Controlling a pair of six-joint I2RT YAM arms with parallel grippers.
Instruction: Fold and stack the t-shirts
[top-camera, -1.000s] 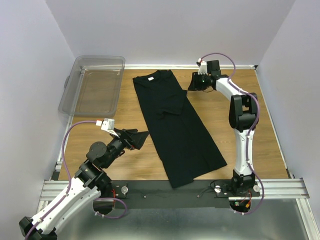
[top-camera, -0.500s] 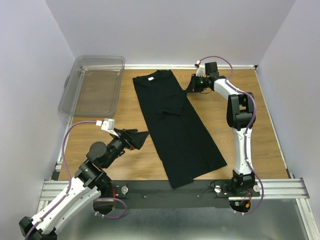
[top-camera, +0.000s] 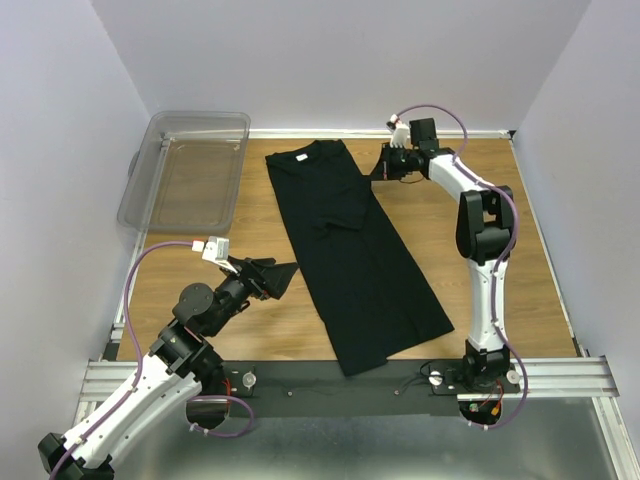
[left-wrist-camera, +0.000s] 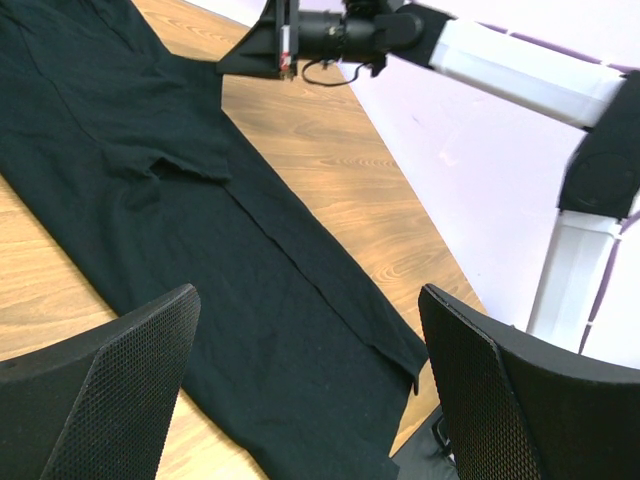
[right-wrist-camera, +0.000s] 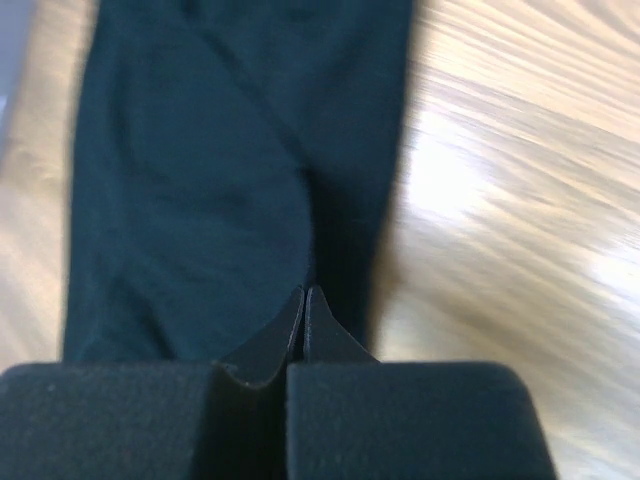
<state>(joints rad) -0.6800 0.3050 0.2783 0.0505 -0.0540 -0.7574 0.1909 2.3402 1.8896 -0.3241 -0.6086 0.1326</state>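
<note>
From above: find the t-shirt (top-camera: 350, 250) lying as a long folded strip on the table (top-camera: 520, 250), just left of the right gripper (top-camera: 382, 168), just right of the left gripper (top-camera: 283, 277); left wrist: spread wide, hovering beside the strip's middle; right wrist: pressed together, no cloth visibly caught, collar end just ahead; better to open up, reach onto the edge, pinch both layers.

The right wrist view is blurred: whether the closed right hand (right-wrist-camera: 304, 296) pinches the t-shirt (right-wrist-camera: 190, 170) cannot be told. The left wrist view cuts the t-shirt off at 11 o'clock.
</note>
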